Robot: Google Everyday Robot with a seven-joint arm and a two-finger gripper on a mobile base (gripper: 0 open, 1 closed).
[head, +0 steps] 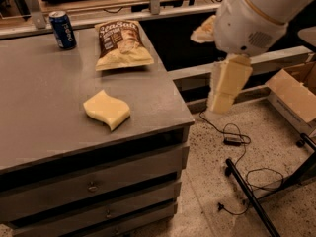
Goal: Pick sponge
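The sponge (106,110) is a pale yellow flat foam pad with wavy edges. It lies flat on the grey table top (44,88), near the front right corner. My gripper (226,85) hangs from the white arm (249,16) at the upper right. It is in the air beyond the table's right edge, to the right of the sponge and above it, and it touches nothing.
A brown-and-yellow chip bag (121,44) lies behind the sponge. A blue soda can (63,29) stands at the back left. Drawers (98,181) front the table. On the floor to the right are cables (232,139), a black stand leg (249,196) and a cardboard box (296,90).
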